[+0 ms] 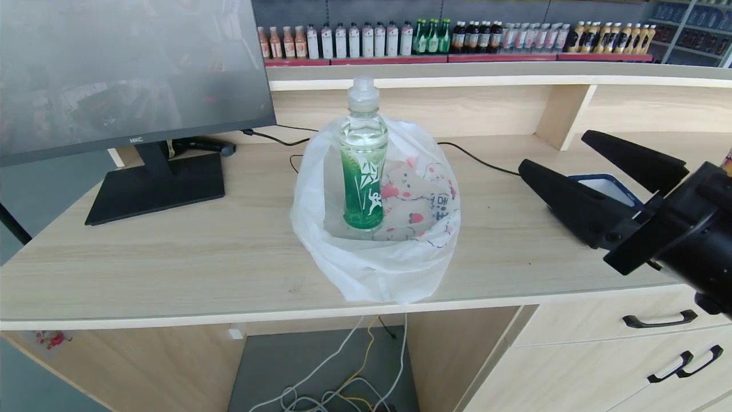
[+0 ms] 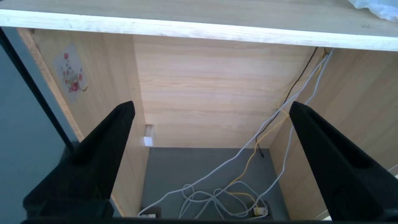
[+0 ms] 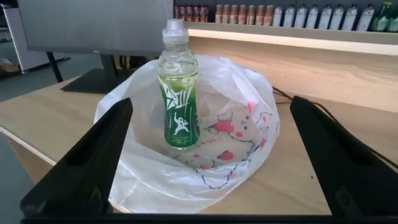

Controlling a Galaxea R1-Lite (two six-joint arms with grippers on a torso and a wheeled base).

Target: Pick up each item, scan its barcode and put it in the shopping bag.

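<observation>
— Where is the bottle (image 1: 363,166) found?
— It is stood upright inside the white shopping bag (image 1: 394,274), whose mouth is spread open on the wooden counter (image 1: 171,257). Its green label and clear capped neck are seen above the bag's rim.
— How is the right gripper (image 1: 555,151) held?
— It is held over the right side of the counter, apart from the bag, with its jaws spread wide and pointed toward the bag. Nothing is gripped between them. A blue-edged flat device (image 1: 609,187) is partly hidden behind it.
— Is anything carried by the left gripper (image 2: 211,112)?
— Nothing. Its jaws are spread wide as well, and the space between them is bare. It is placed in front of the counter's front edge, and is faced at the recess underneath, where loose cables (image 2: 217,193) are coiled on the floor.
— What else is set on the counter?
— A monitor (image 1: 131,68) on a black stand is placed at the left, well apart from the bag. Rows of drinks on a shelf (image 1: 457,37) are seen behind the counter.
</observation>
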